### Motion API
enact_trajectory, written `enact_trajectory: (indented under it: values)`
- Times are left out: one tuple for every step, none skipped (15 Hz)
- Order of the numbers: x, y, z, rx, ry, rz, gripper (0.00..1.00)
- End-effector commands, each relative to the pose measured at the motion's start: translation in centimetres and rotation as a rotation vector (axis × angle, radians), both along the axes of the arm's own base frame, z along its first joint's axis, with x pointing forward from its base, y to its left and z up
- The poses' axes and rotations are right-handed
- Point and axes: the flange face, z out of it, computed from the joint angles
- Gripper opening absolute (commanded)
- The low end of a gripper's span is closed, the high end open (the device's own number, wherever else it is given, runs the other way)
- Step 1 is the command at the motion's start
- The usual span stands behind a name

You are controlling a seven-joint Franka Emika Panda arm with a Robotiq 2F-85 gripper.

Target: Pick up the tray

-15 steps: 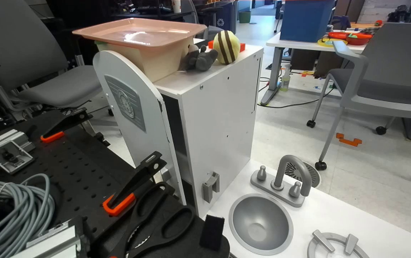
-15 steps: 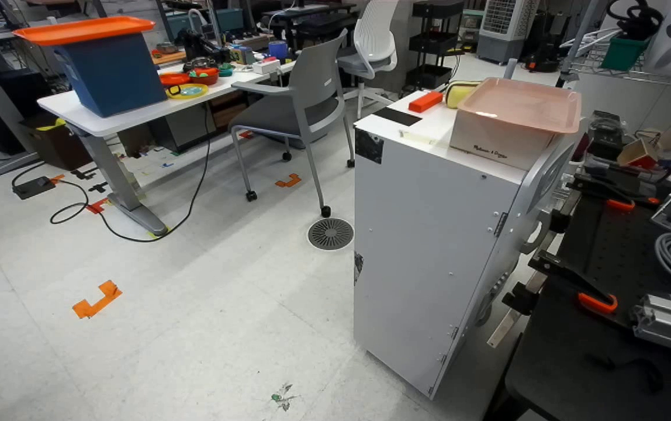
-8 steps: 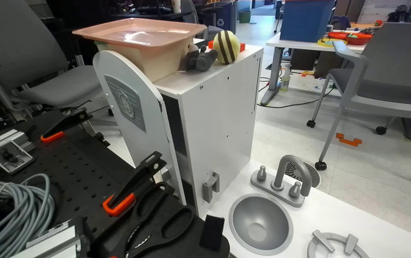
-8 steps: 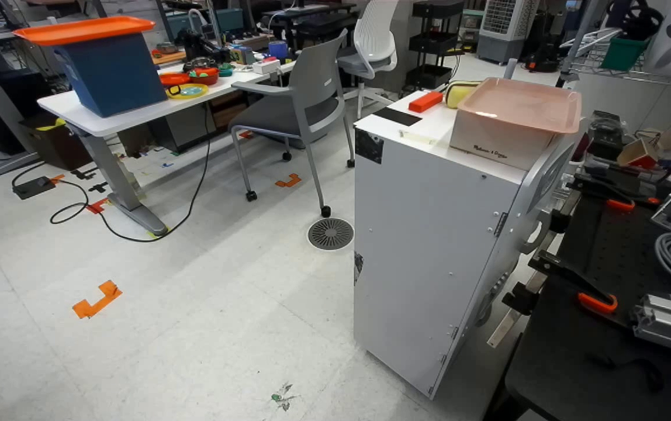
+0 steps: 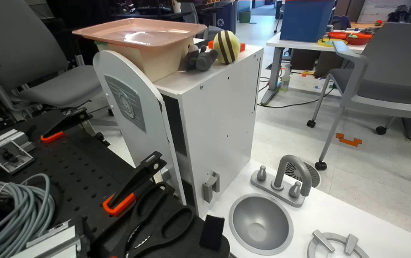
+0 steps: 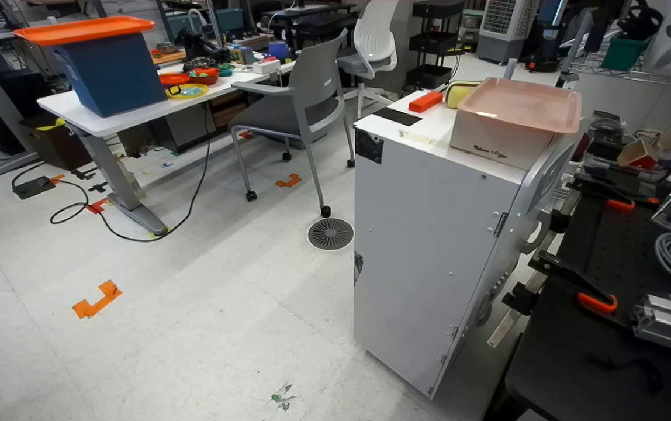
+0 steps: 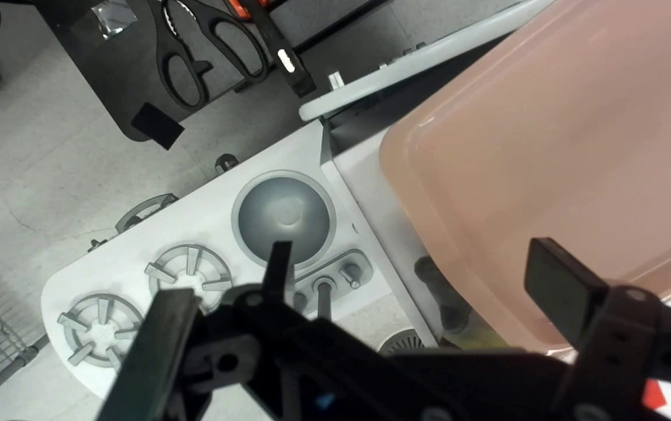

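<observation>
The tray [image 5: 139, 32] lies flat at the left, on a cream bin [image 5: 163, 60] up on the white cabinet [image 5: 219, 118]. Just right of the bin sits a grey toy [image 5: 202, 60], then a striped toy [image 5: 226, 47]. Looking down from the wrist, I see the sink [image 7: 286, 213] first, then the pincer [image 7: 362, 310]. Its fingers [image 7: 560, 289] are spread wide and grip nothing; past it, on the right, the tray again. I think this is the reaching part, with the grab not yet done. Next, I'd say, the pincer should go to the tray's edge, put one finger over the rim and one under, squeeze, and lift it flat.
</observation>
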Motion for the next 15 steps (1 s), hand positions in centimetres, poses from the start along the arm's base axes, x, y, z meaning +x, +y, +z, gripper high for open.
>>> enact_trajectory:
  values:
    - [0.7,0.2,-0.7,-0.017,-0.027,-0.008,1.0]
    - [0.8,0.1,-0.9,-0.018,-0.03,-0.01,1.0]
    - [0.8,0.1,-1.1,-0.016,-0.032,-0.014,1.0]
    - [0.8,0.1,-1.3,-0.014,-0.038,-0.016,1.0]
    - [0.9,0.1,-1.4,-0.01,-0.052,-0.021,1.0]
    - [1.0,0.2,-1.5,-0.004,-0.074,-0.028,1.0]
    - [1.0,0.4,-1.6,0.002,-0.09,-0.033,1.0]
    - [1.1,0.6,-1.7,0.007,-0.104,-0.035,1.0]
    - [1.1,0.7,-1.7,0.019,-0.111,-0.042,1.0]
    - [1.2,0.9,-1.8,0.029,-0.119,-0.049,1.0]
    - [1.2,1.0,-1.8,0.041,-0.118,-0.055,1.0]
    - [1.1,1.1,-1.9,0.053,-0.109,-0.054,1.0]
    - [1.0,1.2,-1.8,0.071,-0.102,-0.055,1.0]
    - [1.0,1.3,-1.7,0.084,-0.099,-0.055,1.0]
    - [0.8,1.4,-1.5,0.099,-0.095,-0.055,1.0]
